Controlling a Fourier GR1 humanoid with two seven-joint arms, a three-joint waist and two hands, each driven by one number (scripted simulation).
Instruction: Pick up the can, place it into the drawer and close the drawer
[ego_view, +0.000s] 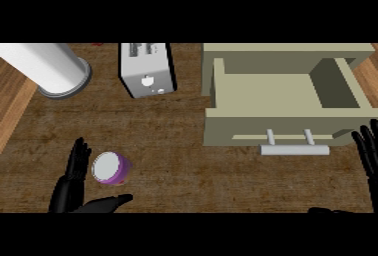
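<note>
Head view: the left hand is released, its fingers straight and pointing away from the robot, the thumb spread out toward the right below the can. The can stands on the surface just to the right of those fingers, in the crook between fingers and thumb, apparently touching or nearly so (the gap is too thin to judge). Nothing is curled round it yet. The right hand rests open at the view's right edge, fingers up, holding nothing. The drawer stands pulled open, well away to the right of and beyond the left hand, its handle just left of the right hand's fingers. A toaster and a white cylinder stand far beyond the left hand.

What could go wrong: if the fingers close off-centre, they would likely nudge the can to the right, tipping it or sending it rolling out of the grasp. A low carry could also catch the drawer's front wall.

The can appears upright, pale lid facing up, its long axis roughly vertical and leaning slightly toward the left in this steep view.
</note>
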